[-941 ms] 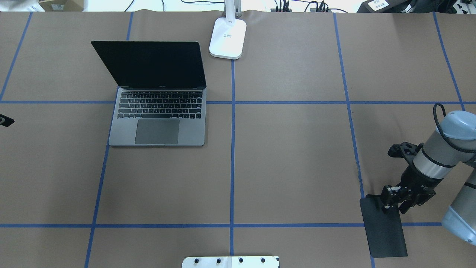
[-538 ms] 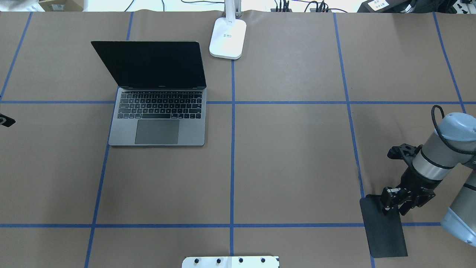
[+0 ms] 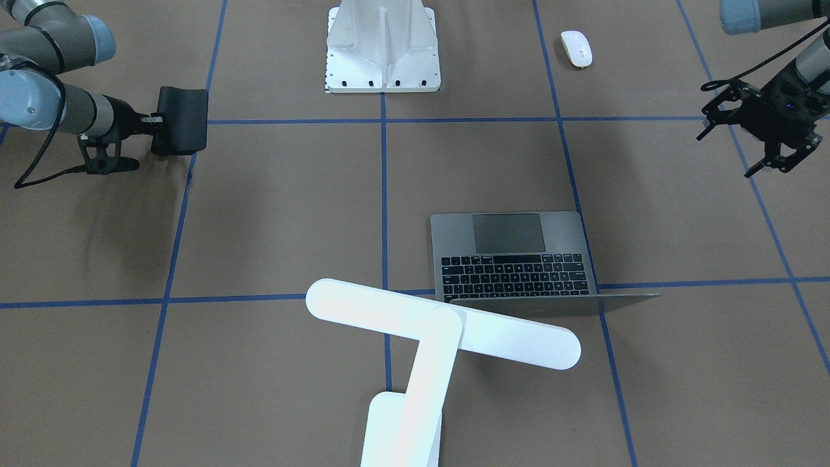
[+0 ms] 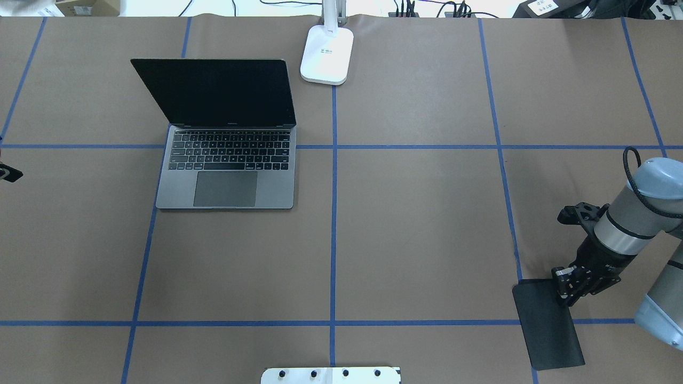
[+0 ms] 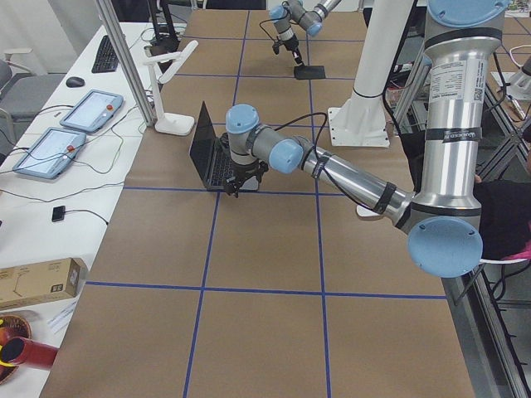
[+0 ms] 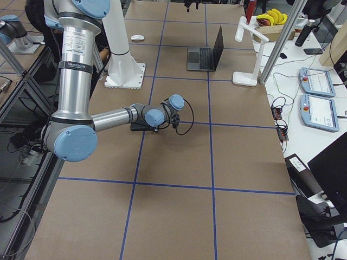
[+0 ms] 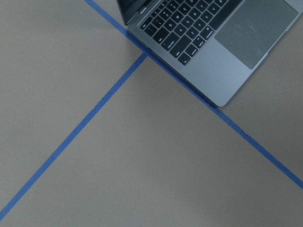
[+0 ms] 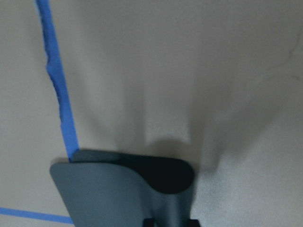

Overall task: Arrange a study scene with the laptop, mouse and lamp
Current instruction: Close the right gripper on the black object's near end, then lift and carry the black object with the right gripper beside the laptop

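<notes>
The laptop lies open at the far left of the table, screen dark; it also shows in the front view and the left wrist view. The white lamp stands at the far middle, base in the overhead view, bar head in the front view. The white mouse lies near the robot's base, left side. My right gripper is closing on the far edge of a black mat, which curls up off the table. My left gripper hovers open and empty left of the laptop.
The white ribbed pedestal stands at the robot's edge, middle of the table. Blue tape lines cross the brown table cover. Tablets and cables lie on a side bench beyond the lamp.
My right gripper has closed further on the mat's far edge. The mat has shifted slightly left. The left arm has hardly moved.
</notes>
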Tool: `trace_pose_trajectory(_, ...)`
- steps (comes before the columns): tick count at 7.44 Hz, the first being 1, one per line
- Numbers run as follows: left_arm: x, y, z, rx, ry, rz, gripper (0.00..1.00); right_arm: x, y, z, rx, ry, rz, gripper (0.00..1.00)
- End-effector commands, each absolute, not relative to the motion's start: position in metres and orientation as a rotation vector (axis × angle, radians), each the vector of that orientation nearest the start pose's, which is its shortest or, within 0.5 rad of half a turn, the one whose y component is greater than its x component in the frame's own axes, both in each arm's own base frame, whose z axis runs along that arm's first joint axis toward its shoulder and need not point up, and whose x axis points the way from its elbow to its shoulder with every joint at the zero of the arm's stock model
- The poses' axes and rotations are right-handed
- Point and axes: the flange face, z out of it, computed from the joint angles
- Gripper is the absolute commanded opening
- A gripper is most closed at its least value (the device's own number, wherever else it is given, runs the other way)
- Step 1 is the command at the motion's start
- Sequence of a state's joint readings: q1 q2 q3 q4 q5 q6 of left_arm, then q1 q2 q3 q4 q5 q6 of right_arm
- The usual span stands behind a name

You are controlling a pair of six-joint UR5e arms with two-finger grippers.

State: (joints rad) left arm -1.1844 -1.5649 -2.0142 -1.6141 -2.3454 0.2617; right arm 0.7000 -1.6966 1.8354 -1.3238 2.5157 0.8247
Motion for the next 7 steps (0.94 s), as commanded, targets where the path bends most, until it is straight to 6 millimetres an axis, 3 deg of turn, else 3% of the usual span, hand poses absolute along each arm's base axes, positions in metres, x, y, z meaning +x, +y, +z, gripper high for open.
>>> trace_pose_trajectory(1, 0.120, -0.463, 0.438, 0.420, 0.808, 0.791, 0.99, -0.307, -0.332, 0.539, -0.435, -0.886, -0.223, 0.15)
trace_pose_trajectory(3, 0.120, -0.463, 0.438, 0.421, 0.808, 0.790, 0.99, -0.304, -0.335, 0.524, -0.396, -0.899, -0.231, 0.14)
trace_pose_trajectory(6, 0.118, -0.467, 0.436, 0.393, 0.785, 0.704, 1.00, -0.254, -0.369, 0.459, -0.211, -0.978, -0.164, 0.15)
trace_pose_trajectory(7, 0.115, -0.467, 0.435, 0.346, 0.755, 0.539, 1.00, -0.246, -0.382, 0.442, -0.138, -0.981, -0.149, 0.16)
